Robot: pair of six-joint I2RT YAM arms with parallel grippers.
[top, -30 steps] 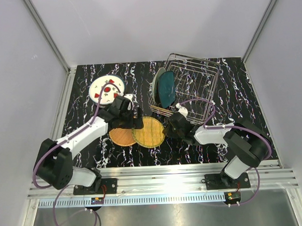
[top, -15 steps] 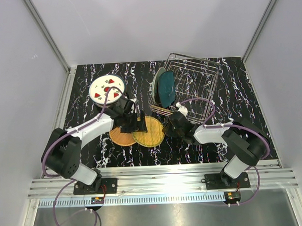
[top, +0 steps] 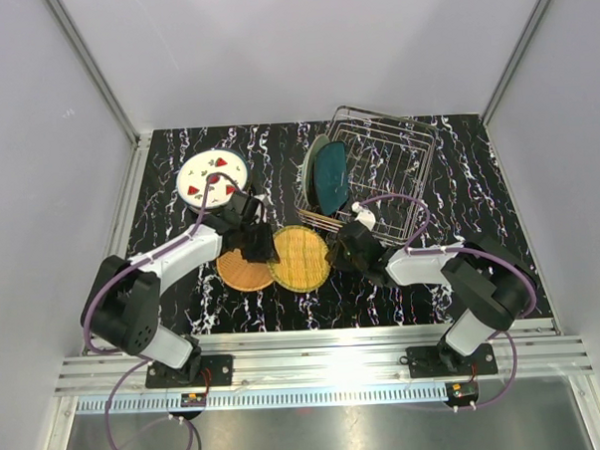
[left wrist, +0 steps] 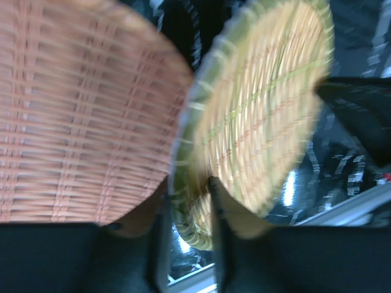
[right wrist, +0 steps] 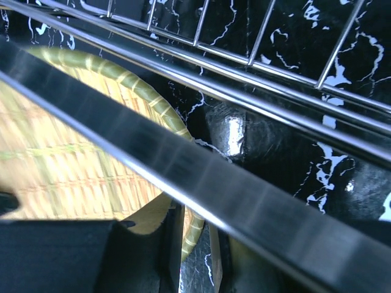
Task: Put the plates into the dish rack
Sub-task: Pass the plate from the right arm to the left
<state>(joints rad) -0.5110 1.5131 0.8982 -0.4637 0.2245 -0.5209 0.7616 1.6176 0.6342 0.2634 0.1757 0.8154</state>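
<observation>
The left claw (left wrist: 188,204) is drawn narrow on the near rim of a round, yellow-green woven plate (left wrist: 256,110); in the left wrist view the rim fills the gap between the two fingers. The right claw (right wrist: 194,226) pinches the opposite rim of that same plate, its fingers close on either side of the woven edge, with the lower wires of the rack running just above. So both claws hold one plate between them, low over the black, white-veined tabletop (top: 478,187), just in front of the rack's near left corner. Whether the plate is off the surface I cannot tell; it looks tilted in the left wrist view.

Its left edge overlaps a round, orange-tan woven plate (top: 242,274), which lies flat just beside it. Farther back and to the left, well apart from the rack, a white round plate with red strawberries (top: 210,176) lies flat under the left arm's cable.

The rectangular dish rack of thin silver wire (top: 396,151) stands at the back right. Two plates are upright in its left end: a dark teal plate (top: 330,179) and, behind it, a mint-green plate (top: 311,163) showing only a sliver.

By my count, two are loaded and three are not: the gripped one and the two lying flat. Most of the rack's slots are free.
</observation>
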